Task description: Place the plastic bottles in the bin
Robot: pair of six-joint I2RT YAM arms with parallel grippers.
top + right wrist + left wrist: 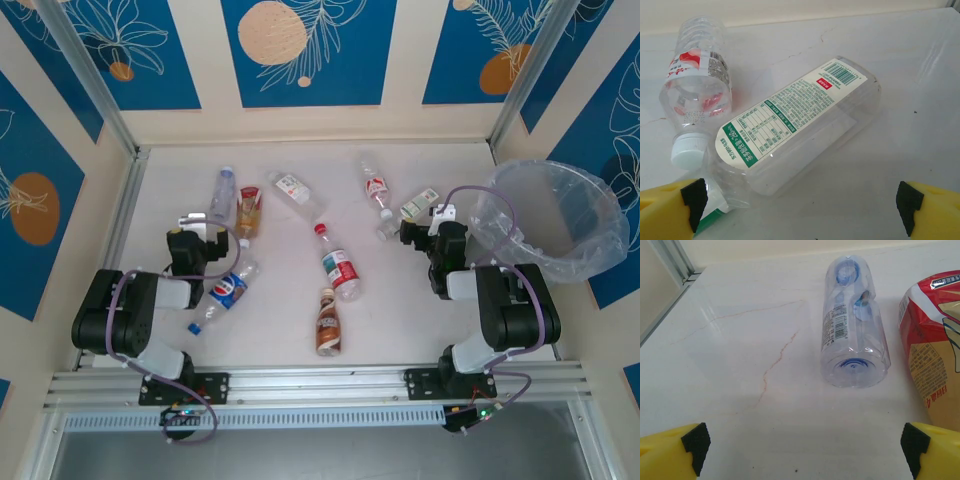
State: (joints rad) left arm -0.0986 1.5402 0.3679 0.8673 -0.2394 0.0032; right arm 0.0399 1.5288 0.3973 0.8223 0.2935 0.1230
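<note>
Several plastic bottles lie on the white table. My left gripper [200,222] is open and empty, just short of a clear blue-capped bottle [222,192] [855,330] and an orange bottle with a red label [248,210] [932,355]. The left gripper's [805,452] yellow fingers [675,452] stand wide apart over bare table. My right gripper [440,215] [800,210] is open and empty, with a clear bottle with a green-white label [420,205] [800,125] lying just ahead of it. A red-labelled, white-capped bottle [376,188] [697,95] lies to its left. The bin [550,220] stands to the right.
In the middle lie a clear white-labelled bottle [297,192], a red-capped bottle [338,265] and a brown bottle [327,322]. A blue-labelled bottle [228,290] lies beside the left arm. Walls close the table at the back and both sides.
</note>
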